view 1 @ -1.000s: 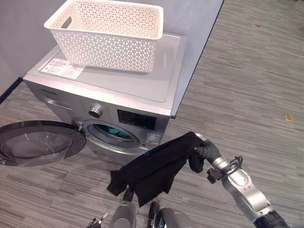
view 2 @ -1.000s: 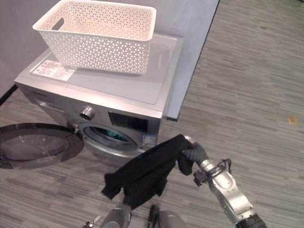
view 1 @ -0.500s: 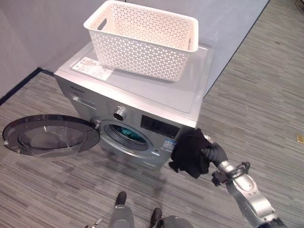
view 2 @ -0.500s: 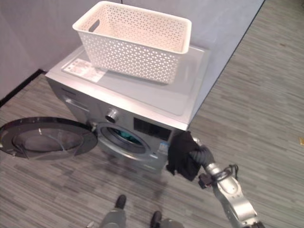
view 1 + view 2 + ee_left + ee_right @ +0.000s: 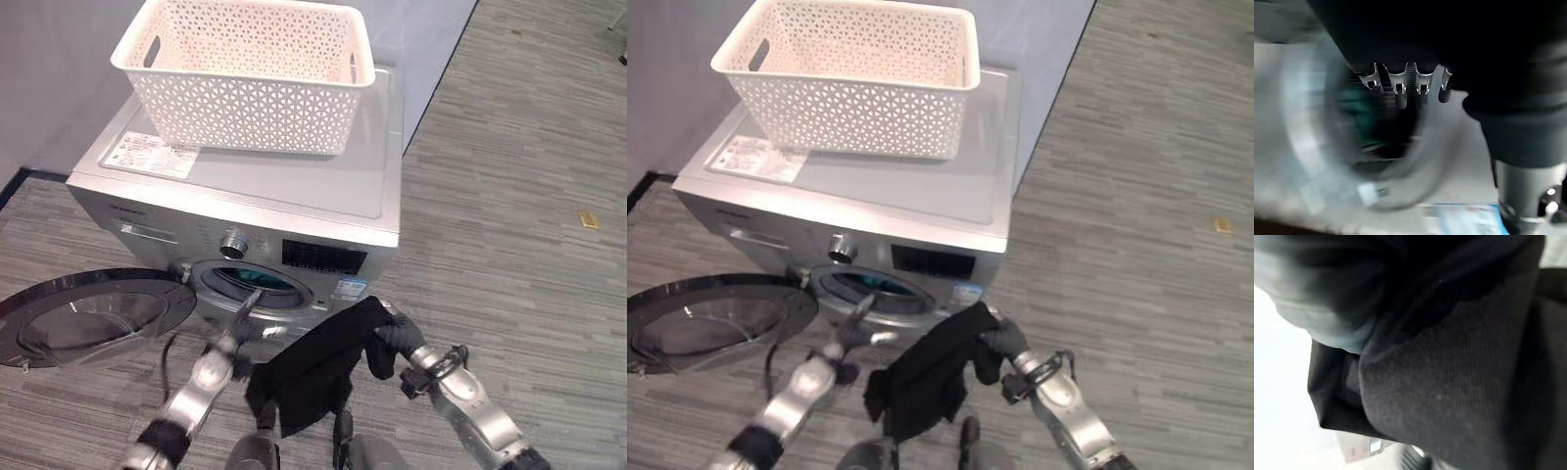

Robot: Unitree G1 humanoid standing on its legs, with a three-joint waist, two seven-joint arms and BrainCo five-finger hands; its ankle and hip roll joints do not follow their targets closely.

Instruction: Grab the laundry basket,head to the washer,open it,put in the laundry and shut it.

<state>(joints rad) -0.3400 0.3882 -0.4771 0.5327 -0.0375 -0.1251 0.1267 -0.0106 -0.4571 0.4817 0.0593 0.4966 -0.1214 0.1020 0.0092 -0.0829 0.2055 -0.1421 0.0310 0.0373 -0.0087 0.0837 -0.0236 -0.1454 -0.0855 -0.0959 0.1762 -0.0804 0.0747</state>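
Grey floor, washer point(image 5: 245, 211) door point(image 5: 88, 318) open; my right hand point(image 5: 392, 338) probably clenches the black garment point(image 5: 313, 367), unloaded; left hand point(image 5: 240, 323) relaxed.

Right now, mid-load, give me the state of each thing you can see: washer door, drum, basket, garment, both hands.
Washer door: swung fully open to the robot's left.
Drum opening: open, something teal inside.
Laundry basket: upright on top of the washer; contents cannot be judged.
Black garment: hanging from the right hand, outside the drum.
Right hand: gripping the black garment.
Left hand: open, fingers pointing toward the drum opening.
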